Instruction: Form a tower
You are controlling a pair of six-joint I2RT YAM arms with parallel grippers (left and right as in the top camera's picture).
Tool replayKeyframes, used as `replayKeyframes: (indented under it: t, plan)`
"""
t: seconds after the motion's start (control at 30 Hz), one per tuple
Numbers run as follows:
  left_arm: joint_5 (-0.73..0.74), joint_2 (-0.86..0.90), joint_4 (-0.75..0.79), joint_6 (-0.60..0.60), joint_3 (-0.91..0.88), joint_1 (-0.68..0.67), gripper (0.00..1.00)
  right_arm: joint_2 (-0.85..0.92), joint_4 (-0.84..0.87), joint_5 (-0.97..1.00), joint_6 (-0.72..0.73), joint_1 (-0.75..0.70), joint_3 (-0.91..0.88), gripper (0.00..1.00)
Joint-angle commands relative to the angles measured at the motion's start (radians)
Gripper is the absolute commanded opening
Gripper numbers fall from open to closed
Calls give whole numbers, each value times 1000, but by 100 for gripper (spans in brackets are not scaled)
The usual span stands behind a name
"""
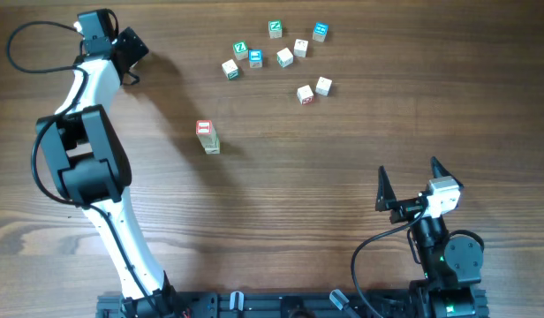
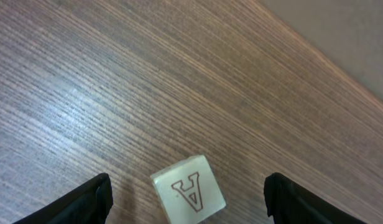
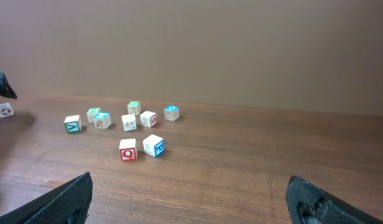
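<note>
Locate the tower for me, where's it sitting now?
Overhead view: the tower stands alone, left of the table's centre. It is below and left of the loose cubes and just right of the left arm.

The worktop (image 1: 343, 159) is brown wood. A tower (image 1: 207, 138) stands near its middle. Loose cubes (image 1: 284, 57) lie in a bunch beyond it.
</note>
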Motion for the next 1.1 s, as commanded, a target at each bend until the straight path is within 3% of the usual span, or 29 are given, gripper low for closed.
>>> replayKeyframes:
  t: [0.0, 0.13, 0.27, 0.4, 0.47, 0.5, 0.57, 0.63, 0.73, 0.93, 1.07]
  plan:
    - [-14, 72, 4, -5, 10, -1, 79, -5, 6, -15, -14, -3, -1, 100]
    - [-14, 78, 1, -5, 10, 0, 60, -5, 5, -16, -14, -3, -1, 100]
    - [-14, 64, -45, -5, 10, 1, 54, -5, 6, -15, -14, -3, -1, 100]
    - [-14, 40, -50, -1, 10, 12, 37, -5, 6, -16, -14, -3, -1, 100]
    - [-14, 32, -48, -1, 10, 22, 38, -5, 5, -16, -14, -3, -1, 100]
    - [-13, 31, -45, -1, 10, 28, 49, -5, 6, -15, -14, -3, -1, 100]
    - [-13, 32, -44, -1, 10, 35, 50, -5, 5, -15, -14, -3, -1, 100]
    - [-13, 31, -28, -1, 10, 35, 36, -5, 6, -16, -14, -3, -1, 100]
    - [-13, 31, -18, -1, 10, 35, 25, -5, 5, -15, -13, -3, -1, 100]
    - [-13, -37, -89, -1, 10, 36, 28, -5, 6, -16, -14, -3, -1, 100]
    - [-13, -191, -268, -1, 10, 36, 30, -5, 5, -16, -14, -3, -1, 100]
